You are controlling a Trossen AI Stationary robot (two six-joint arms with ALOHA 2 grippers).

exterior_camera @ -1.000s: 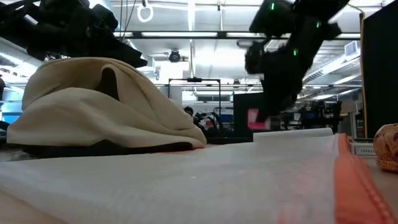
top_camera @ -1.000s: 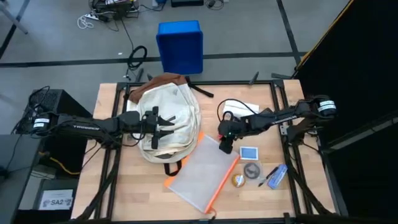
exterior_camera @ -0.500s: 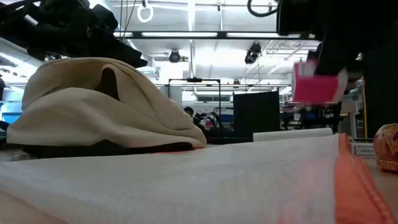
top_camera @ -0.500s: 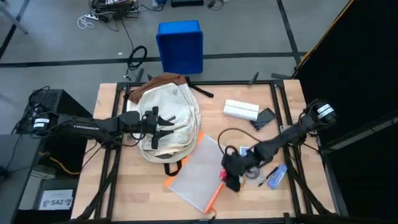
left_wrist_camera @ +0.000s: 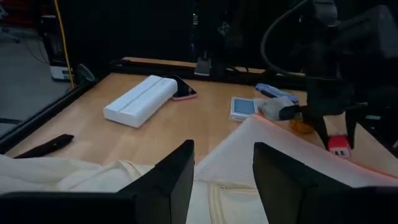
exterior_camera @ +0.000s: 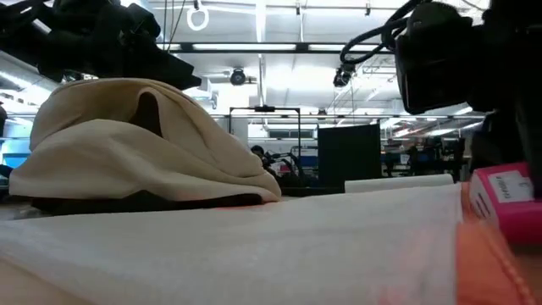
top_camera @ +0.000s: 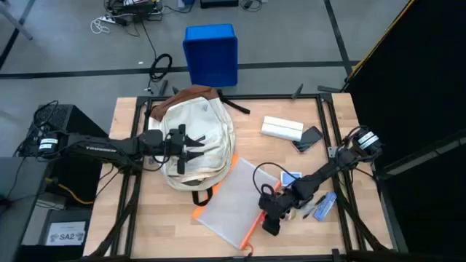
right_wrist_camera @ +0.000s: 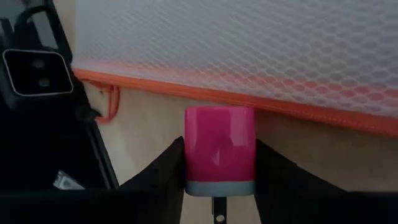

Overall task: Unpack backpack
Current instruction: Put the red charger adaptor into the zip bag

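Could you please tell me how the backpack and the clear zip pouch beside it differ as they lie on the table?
The backpack is cream fabric you cannot see through, bulging up in a mound; the pouch is see-through mesh with an orange edge, lying flat. The left tool sits over the backpack, while the right tool holds a pink box beside the pouch. Both rest on the table.

A large cream-white fabric backpack point(top_camera: 194, 143) lies flat on the left half of the wooden table, its brown base at the far end and a dark strap trailing off to the right from there. A small dark rectangular patch sits on the front pocket. The fabric is slack and rumpled. From table height it forms a low, soft mound point(exterior_camera: 140, 140) with a dark fold opening near its top. Its near right corner touches a clear, orange-edged zip pouch.
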